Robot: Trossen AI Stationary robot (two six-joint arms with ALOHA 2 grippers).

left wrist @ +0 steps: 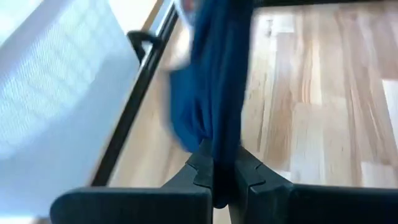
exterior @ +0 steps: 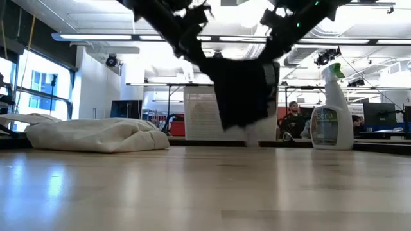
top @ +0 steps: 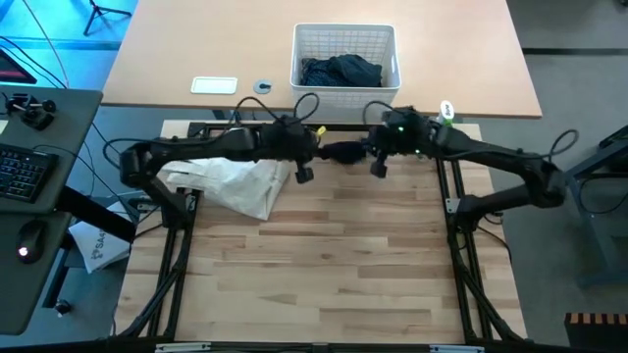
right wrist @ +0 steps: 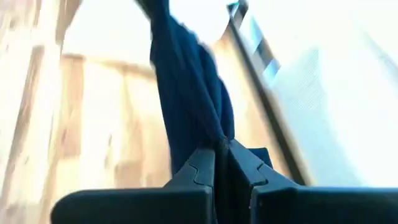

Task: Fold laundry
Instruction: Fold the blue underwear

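Dark navy cloth, a small garment (exterior: pixel 243 90), hangs in the air between the two arms near the table's far edge, clear of the wood. The left gripper (left wrist: pixel 222 175) is clamped tight on one side of it, the right gripper (right wrist: pixel 222 163) likewise on the other. More dark laundry (top: pixel 340 71) lies in the white basket (top: pixel 345 35); a pale piece (top: pixel 235 182) rests under the left arm.

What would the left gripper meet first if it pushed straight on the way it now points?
Probably the wooden table top. The left gripper, shut on the dark garment hanging ahead of it, looks down past the cloth at bare wood; depth is unclear.
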